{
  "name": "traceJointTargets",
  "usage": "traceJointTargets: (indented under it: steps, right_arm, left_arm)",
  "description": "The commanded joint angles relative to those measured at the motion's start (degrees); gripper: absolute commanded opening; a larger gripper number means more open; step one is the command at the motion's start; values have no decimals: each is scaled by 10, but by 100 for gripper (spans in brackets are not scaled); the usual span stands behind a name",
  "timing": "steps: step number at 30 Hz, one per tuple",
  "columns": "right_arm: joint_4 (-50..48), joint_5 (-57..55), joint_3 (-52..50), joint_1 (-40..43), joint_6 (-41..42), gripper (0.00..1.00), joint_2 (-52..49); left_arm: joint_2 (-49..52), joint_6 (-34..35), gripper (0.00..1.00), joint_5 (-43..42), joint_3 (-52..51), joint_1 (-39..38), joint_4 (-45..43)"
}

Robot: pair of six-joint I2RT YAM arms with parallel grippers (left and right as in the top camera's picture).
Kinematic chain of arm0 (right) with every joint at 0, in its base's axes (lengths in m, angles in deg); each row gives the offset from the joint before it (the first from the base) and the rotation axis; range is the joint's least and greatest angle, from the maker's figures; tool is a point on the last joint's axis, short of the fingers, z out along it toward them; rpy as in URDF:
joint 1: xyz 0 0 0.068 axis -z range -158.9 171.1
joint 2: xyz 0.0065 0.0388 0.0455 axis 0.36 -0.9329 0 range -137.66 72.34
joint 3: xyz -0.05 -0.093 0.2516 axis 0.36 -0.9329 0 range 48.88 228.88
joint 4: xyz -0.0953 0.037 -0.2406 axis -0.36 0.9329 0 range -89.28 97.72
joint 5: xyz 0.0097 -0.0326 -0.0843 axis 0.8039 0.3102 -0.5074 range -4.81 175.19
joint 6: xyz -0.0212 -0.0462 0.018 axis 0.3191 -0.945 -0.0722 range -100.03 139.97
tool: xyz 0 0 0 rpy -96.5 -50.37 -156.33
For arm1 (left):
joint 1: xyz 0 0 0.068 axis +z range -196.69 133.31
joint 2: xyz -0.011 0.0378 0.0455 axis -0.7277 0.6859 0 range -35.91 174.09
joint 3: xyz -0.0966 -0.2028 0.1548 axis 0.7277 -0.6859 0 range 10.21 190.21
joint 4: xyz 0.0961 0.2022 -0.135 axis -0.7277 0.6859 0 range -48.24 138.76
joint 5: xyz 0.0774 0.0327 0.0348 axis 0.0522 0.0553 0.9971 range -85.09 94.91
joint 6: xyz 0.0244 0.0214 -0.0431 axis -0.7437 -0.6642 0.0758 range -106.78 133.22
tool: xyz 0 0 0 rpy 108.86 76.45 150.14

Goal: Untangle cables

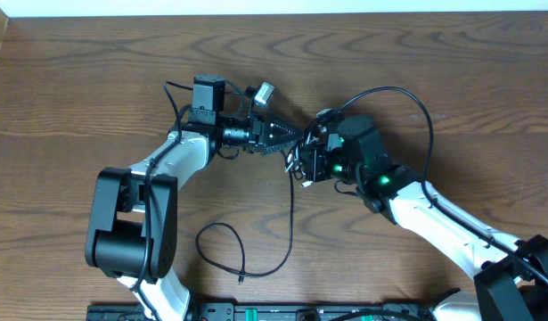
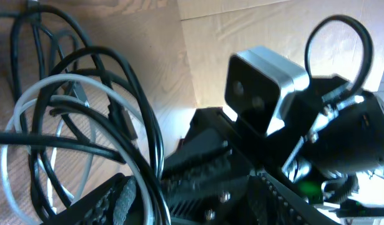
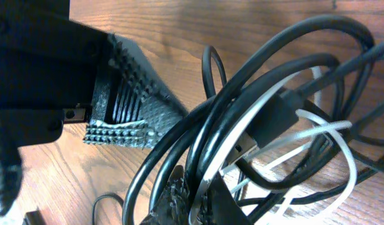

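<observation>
We see black and white cables (image 3: 273, 106) bunched above the table (image 1: 452, 62), our right gripper (image 3: 195, 203) clenched on the cables, our left gripper (image 2: 157, 187) parted around their loops.

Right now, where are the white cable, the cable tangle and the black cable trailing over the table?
white cable (image 3: 334, 128), right wrist view, thin strand at right.
cable tangle (image 2: 149, 136), left wrist view, bunched black loops.
black cable (image 1: 292, 223), overhead view, its straight run.
</observation>
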Motion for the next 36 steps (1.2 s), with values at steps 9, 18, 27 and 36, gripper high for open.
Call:
traceJointTargets:
  steps: [9,18,27,36]
  right_arm:
    - [24,4,0,13,72,1,1]
    - [50,-42,0,22,112,1,1]
    - [52,-42,0,54,142,1,0]
    - [56,-47,0,53,172,1,-22]
  left_arm:
    - [3,-49,52,-18,2,-3,12]
    - [3,-106,54,75,1,-10,118]
    - [3,-304,56,127,1,-36,264]
    - [3,-309,57,184,1,-81,253]
